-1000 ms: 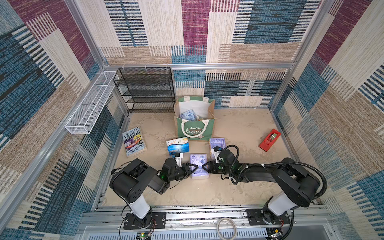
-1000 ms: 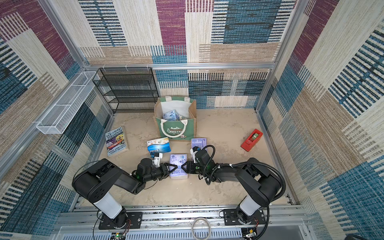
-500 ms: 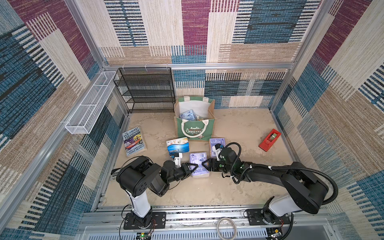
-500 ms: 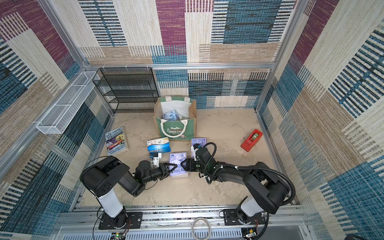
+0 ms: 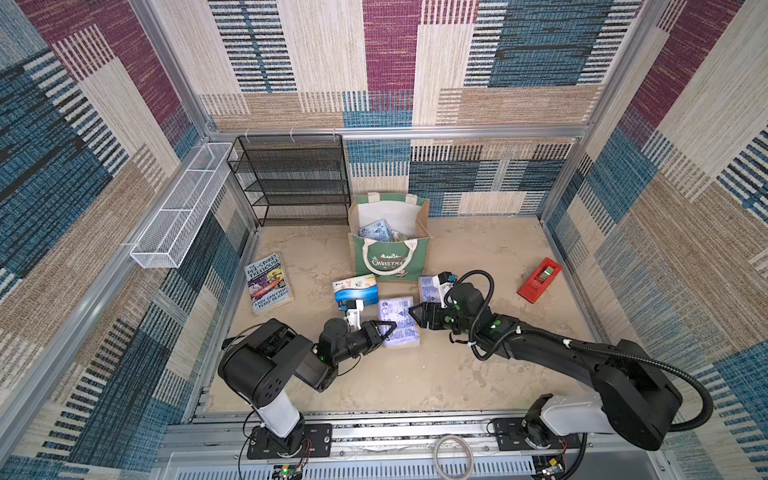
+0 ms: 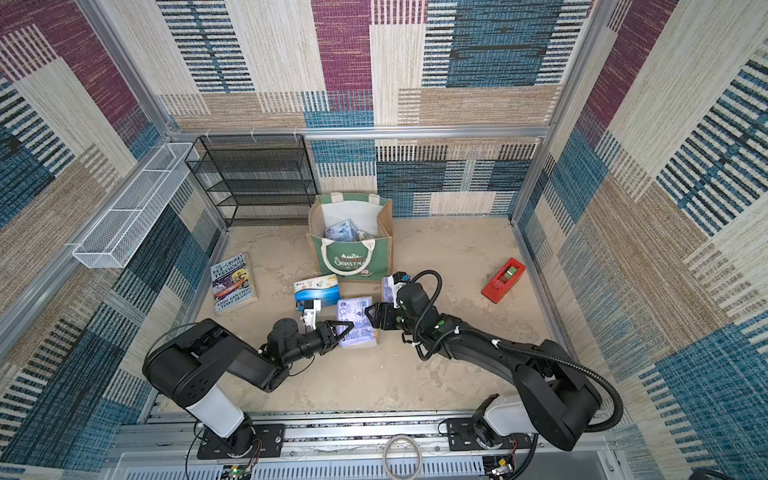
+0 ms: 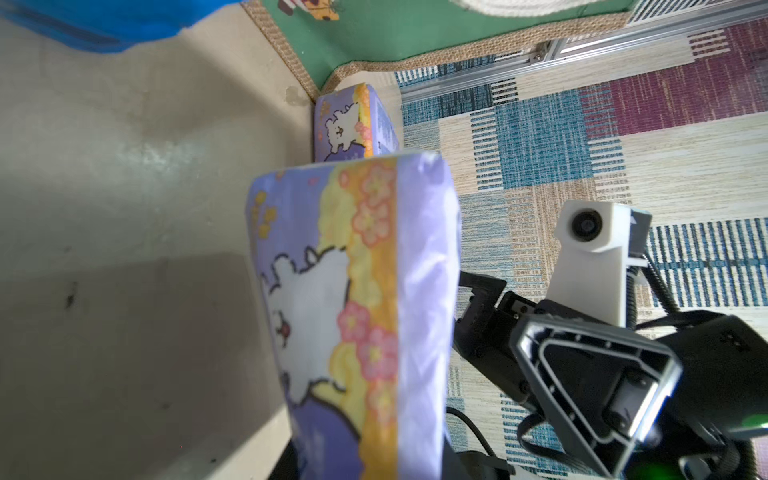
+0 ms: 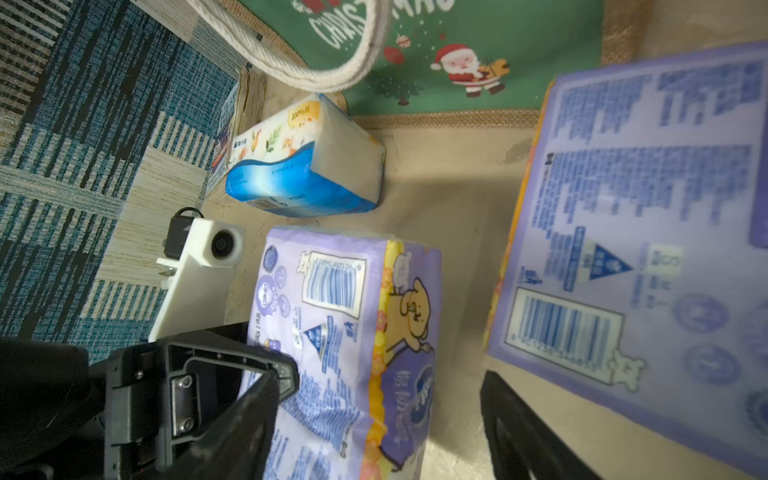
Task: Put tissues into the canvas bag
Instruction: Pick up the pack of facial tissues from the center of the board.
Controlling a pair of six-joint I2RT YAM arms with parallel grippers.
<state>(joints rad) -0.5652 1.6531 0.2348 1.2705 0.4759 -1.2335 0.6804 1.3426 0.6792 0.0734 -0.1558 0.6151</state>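
A lavender tissue pack (image 5: 401, 318) (image 6: 359, 318) hangs just over the middle of the floor between both arms. My left gripper (image 5: 388, 328) (image 6: 347, 326) is shut on its near-left end; the pack (image 7: 353, 311) fills the left wrist view. My right gripper (image 5: 415, 318) (image 8: 386, 436) stands open at the pack's (image 8: 345, 332) other end, fingers apart on either side. A second lavender pack (image 5: 430, 289) (image 8: 644, 228) and a blue-white pack (image 5: 355, 291) (image 8: 307, 166) lie before the canvas bag (image 5: 390, 257) (image 6: 353, 257). Packs (image 5: 376, 230) lie inside the bag.
A Treehouse book (image 5: 268, 282) lies at the left. A red object (image 5: 539, 280) lies at the right. A black mesh rack (image 5: 291, 178) stands at the back left beside the bag. A white wire basket (image 5: 178, 208) hangs on the left wall.
The right gripper's jaws have spread apart off the lavender pack. The left gripper's jaws have closed on the pack. The pack has risen a little off the floor.
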